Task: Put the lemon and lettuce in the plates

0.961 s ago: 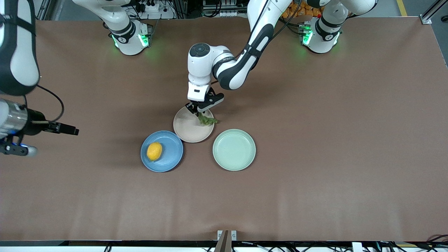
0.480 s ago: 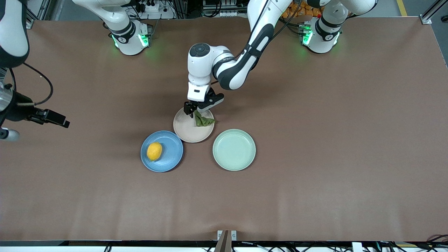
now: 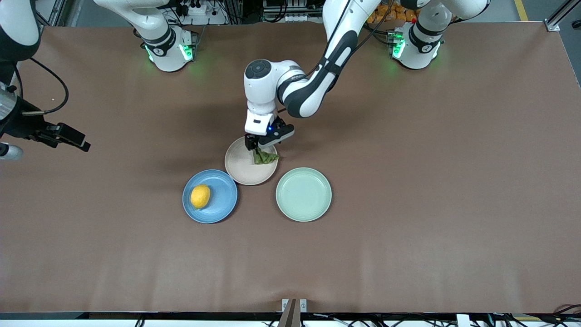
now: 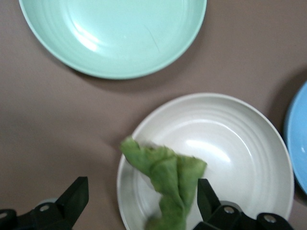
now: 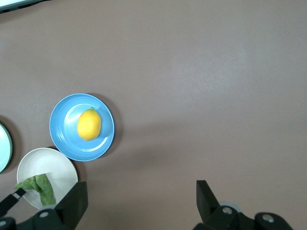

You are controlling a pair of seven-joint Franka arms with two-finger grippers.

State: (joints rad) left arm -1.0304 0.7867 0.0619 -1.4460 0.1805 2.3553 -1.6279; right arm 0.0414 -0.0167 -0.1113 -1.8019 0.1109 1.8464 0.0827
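Front view: two arms at a brown table point(image 3: 408, 181); three plates grouped mid-table.
Left gripper point(image 3: 259, 144): low over the beige-pink plate point(image 3: 240, 165), at the plate's edge toward the robot bases. Jaws spread wide, gripping nothing.
Left wrist view: both black fingers point(image 4: 74, 199) stand apart, one on each side of the lettuce point(image 4: 165, 177); the leaf touches neither, as far as shows.
Lettuce, place: directly under the left gripper, lying in the beige-pink plate, on the part toward the mint-green plate point(image 3: 303, 194). One ragged end drapes over the plate's rim. In the front view it shows as a dark green scrap point(image 3: 264, 157) just below the fingers.
Right gripper point(image 3: 75, 140): up in the air over bare table at the right arm's end, well apart from the plates. Jaws wide, nothing between them. This arm is slowly rising.
Right wrist view: fingers point(image 5: 72, 201) spread, brown table between them; plates lie off to one side of the gripper.
Lemon point(image 3: 200, 196): well clear of both grippers, resting in the blue plate point(image 3: 222, 202), off centre. Also seen from the right wrist point(image 5: 89, 124).
Blue plate: touching or just beside the beige-pink plate, nearer the front camera than the left gripper.
Mint-green plate: holds nothing; just beside the beige-pink plate, toward the left arm's end from the left gripper.
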